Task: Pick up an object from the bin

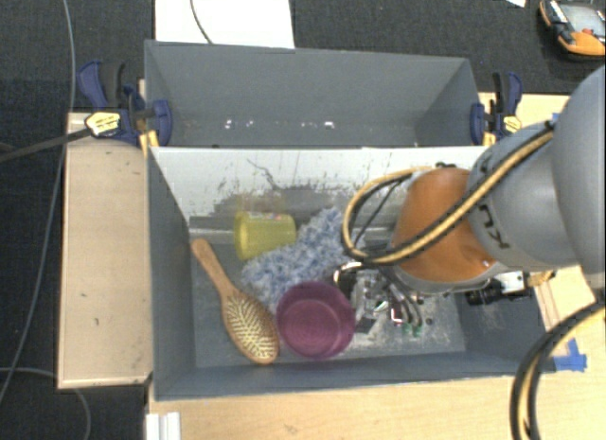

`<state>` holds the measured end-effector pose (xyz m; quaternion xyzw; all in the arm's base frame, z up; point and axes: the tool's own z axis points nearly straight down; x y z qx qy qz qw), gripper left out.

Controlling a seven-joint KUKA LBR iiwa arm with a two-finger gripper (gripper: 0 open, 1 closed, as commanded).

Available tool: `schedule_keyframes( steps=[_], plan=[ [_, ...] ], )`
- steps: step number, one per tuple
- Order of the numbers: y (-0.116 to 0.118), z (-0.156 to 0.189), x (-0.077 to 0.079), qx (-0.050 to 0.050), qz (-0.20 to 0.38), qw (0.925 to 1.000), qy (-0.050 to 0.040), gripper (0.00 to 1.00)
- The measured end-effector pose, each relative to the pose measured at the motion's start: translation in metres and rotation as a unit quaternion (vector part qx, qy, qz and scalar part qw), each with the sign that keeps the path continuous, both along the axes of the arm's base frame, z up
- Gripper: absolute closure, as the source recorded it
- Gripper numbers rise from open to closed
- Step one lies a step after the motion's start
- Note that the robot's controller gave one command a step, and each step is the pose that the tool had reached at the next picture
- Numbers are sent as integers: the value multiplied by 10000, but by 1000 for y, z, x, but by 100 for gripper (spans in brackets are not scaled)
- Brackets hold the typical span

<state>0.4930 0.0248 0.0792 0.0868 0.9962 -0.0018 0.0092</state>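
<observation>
My gripper (379, 304) is low in the bin's right half, under the arm's orange cover, just right of a purple round cup (314, 319) lying near the front wall. A blue-grey fuzzy cloth (298, 256) lies spread behind the cup, reaching up to the gripper's left side. Nothing shows between the fingers.
A yellow cup (263, 234) lies on its side at the back left of the bin floor. A wooden hairbrush (237, 307) lies along the left, its bristle head near the front beside the purple cup. The arm covers the bin's right side.
</observation>
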Motion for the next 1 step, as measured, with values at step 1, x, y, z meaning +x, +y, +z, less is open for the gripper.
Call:
schedule_keyframes(
  steps=[1],
  plan=[
    [65, -4, -2, -12, 538, 9985, -3, 100]
  ],
)
